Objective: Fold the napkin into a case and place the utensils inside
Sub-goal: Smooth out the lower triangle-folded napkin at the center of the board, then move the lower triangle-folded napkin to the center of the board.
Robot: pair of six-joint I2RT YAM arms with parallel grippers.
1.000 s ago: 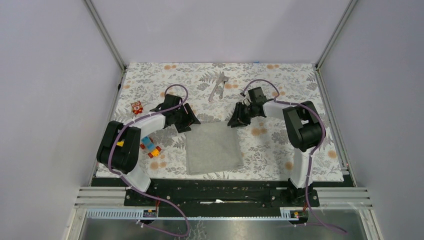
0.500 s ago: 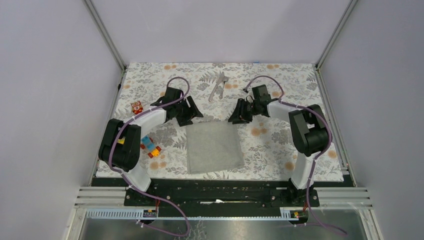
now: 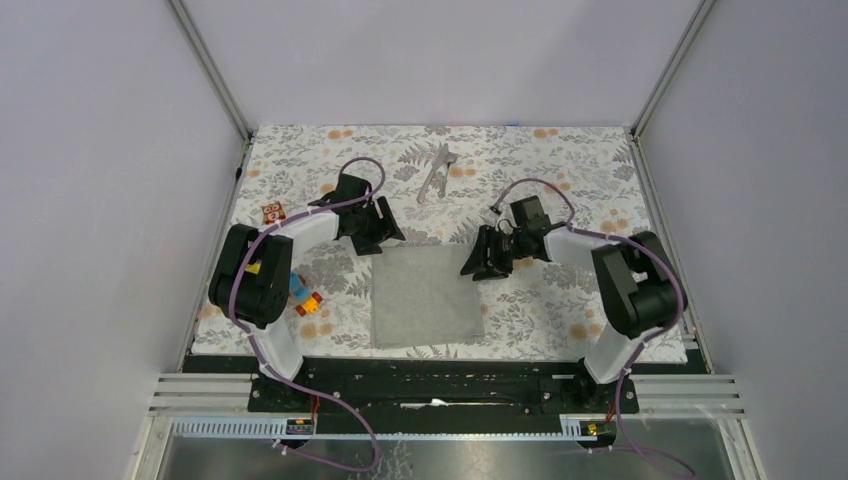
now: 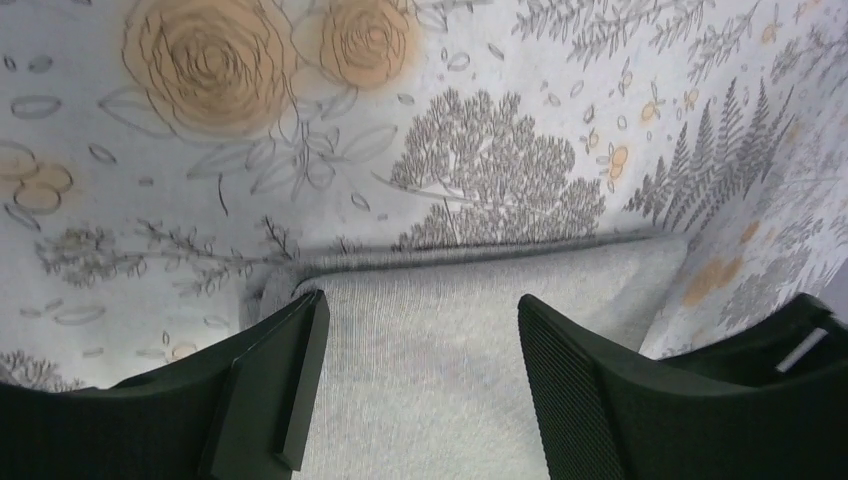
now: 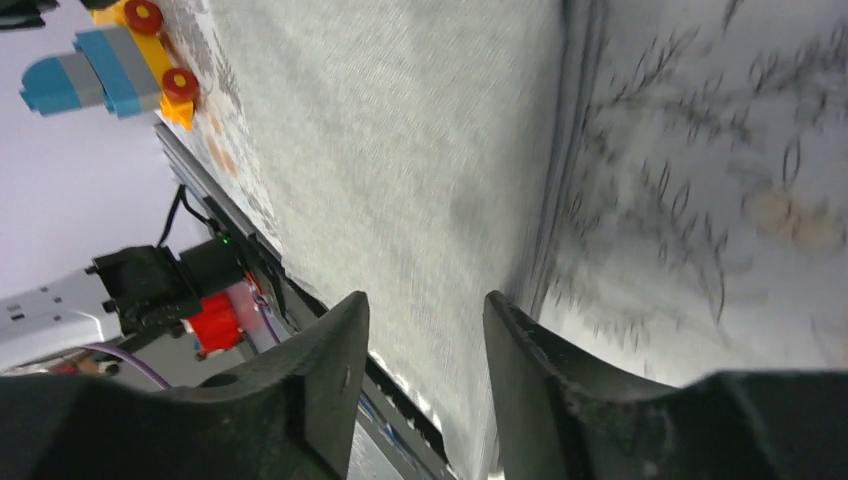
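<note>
Napkin (image 3: pixel 425 297): grey, folded flat, centre of table toward near edge. Toy blocks (image 3: pixel 305 298): left of napkin, not touching it.
Right gripper (image 3: pixel 482 266): low at napkin's far right corner, fingers parted, nothing between them.
Left gripper (image 4: pixel 420 330): over napkin's far left corner, fingers spread, empty.
Utensils (image 3: pixel 437 170): lying together near table's far edge, centre, well apart from napkin.

Beyond the napkin (image 3: pixel 425 297), the utensils (image 3: pixel 437 172) are too small to tell apart; left of it, toy blocks (image 3: pixel 306 300) sit half-hidden.
</note>
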